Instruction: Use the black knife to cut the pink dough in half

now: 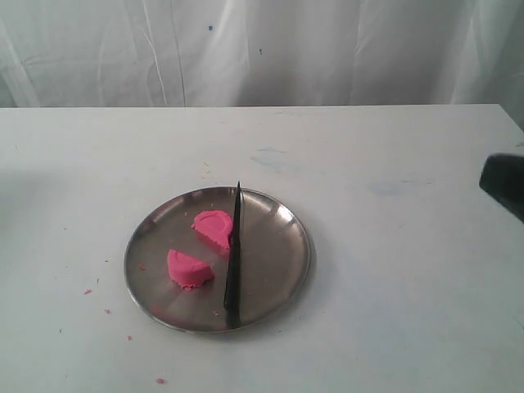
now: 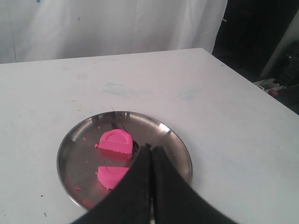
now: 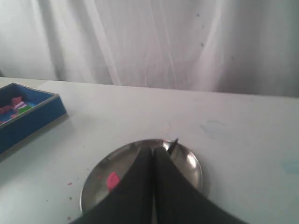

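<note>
The pink dough lies in two half-round chunks on a steel plate [image 1: 282, 274]: a far half [image 1: 213, 228] and a near half [image 1: 188, 268]. The black knife [image 1: 233, 262] lies flat on the plate just right of them, tip pointing away, with nothing holding it. My left gripper [image 2: 150, 148] hangs shut and empty away from the plate [image 2: 180, 151], pointing toward it. My right gripper [image 3: 153, 150] is also shut and empty well to the right of the plate [image 3: 192, 165]; past it show the knife tip [image 3: 173, 144] and a bit of dough [image 3: 112, 180].
Tiny pink crumbs [image 1: 88, 291] dot the white table left of and in front of the plate. A blue tray [image 3: 28, 114] with coloured bits stands off to one side in the right wrist view. A black part of the right arm [image 1: 503, 184] shows at the right edge.
</note>
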Robot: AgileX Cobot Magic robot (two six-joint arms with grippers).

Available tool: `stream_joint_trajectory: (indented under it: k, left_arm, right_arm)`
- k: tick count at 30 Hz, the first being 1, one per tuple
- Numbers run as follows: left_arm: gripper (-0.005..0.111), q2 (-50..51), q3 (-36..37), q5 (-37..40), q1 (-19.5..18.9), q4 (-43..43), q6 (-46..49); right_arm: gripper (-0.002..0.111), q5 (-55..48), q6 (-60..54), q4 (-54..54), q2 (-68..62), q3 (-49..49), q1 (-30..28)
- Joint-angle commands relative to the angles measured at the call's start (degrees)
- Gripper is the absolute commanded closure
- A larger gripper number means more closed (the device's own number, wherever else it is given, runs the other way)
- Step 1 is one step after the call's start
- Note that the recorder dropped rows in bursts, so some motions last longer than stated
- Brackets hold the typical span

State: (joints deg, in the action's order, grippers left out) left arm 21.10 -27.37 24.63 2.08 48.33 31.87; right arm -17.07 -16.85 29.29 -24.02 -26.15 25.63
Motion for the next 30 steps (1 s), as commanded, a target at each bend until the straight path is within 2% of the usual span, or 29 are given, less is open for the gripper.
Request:
stream_joint_trajectory:
  k: [1,4,9,16,30]
  left_arm:
    - [0.107,-0.38,0.24,0.52,-0.06,0.56,0.12]
    - [0.107,-0.38,0.24,0.40,-0.06,0.56,0.12]
    - [0.107,-0.38,0.24,0.40,-0.06,0.56,0.12]
    - [0.107,-0.38,0.24,0.40,-0.06,0.56,0.12]
    - [0.107,-0.38,0.24,0.40,-0.06,0.56,0.12]
  right_arm:
    - [0.108,9.90,20.27,-18.78,6.33,10.46,-0.42]
    - [0.108,17.53,17.87,-23.75,10.41,17.37,-0.42]
    - [0.108,17.98,15.54,-24.01,17.10,26.15,-0.42]
    - [0.108,5.94,15.54,-23.78,20.02,26.15,-0.42]
    - [0.108,5.33,15.54,-23.78,20.02,26.15,-0.42]
